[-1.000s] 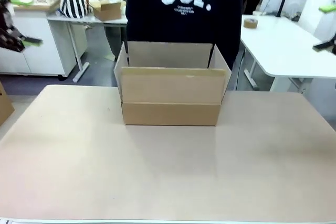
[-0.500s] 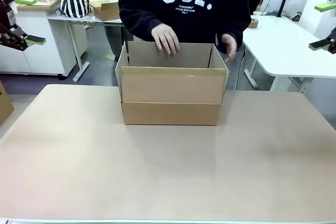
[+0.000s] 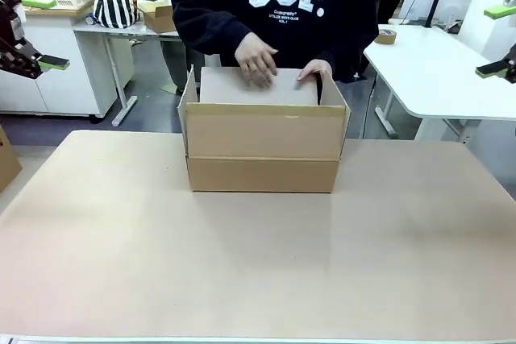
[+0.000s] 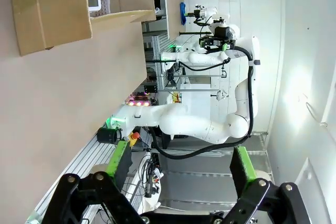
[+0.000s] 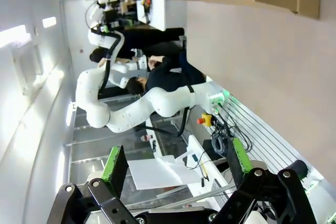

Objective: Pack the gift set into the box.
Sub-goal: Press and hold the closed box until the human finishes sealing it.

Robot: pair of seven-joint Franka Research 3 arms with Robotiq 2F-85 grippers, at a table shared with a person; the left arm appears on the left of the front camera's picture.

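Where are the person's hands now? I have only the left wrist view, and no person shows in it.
Observer: In the front view, one hand and the other hand lie on the far flap of the box. The flap leans in over the opening.
Operator: Is the right arm near the box?
Observer: No. The right gripper hangs at the picture's right edge, well away from the box.
Operator: Does it hold anything?
Observer: No. In the right wrist view its fingers stand open with nothing between them.
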